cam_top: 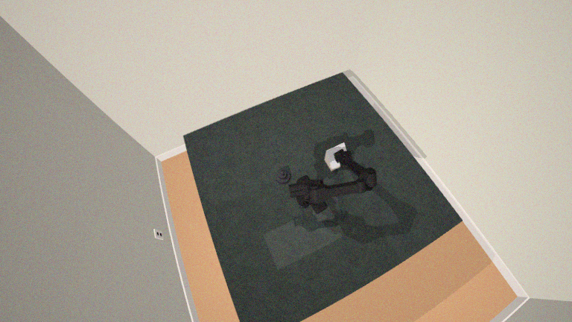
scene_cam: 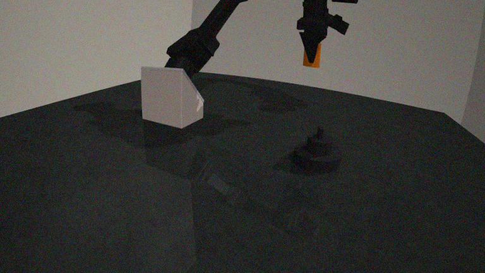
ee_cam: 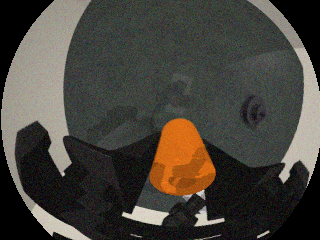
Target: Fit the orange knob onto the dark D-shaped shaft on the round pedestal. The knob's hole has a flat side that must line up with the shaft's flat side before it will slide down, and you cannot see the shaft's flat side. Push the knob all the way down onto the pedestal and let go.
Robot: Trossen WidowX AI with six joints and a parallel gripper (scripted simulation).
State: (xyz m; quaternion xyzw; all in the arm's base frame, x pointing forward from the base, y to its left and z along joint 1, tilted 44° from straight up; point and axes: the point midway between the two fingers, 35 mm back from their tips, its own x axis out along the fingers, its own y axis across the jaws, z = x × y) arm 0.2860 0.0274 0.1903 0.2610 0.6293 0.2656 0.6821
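Observation:
My gripper [scene_cam: 311, 59] is shut on the orange knob [scene_cam: 317, 57] [ee_cam: 181, 155] and holds it high above the table. In the wrist view the knob sits between the two dark fingers, its narrow end towards the top of the view. The dark round pedestal [scene_cam: 316, 160] [ee_cam: 248, 111] [cam_top: 278, 176] stands on the dark table, off to the right of the knob in the wrist view. Its thin shaft [scene_cam: 319, 131] points up from a stepped centre. The knob and the shaft are well apart. The knob's hole and the shaft's flat side are hidden.
A white block with a slanted face [scene_cam: 162, 95] [cam_top: 331, 159] stands on the dark table [cam_top: 252, 133] [scene_cam: 250, 241] beside the arm's base. Arm shadows and pale reflections lie on the table top. Pale walls stand behind the table.

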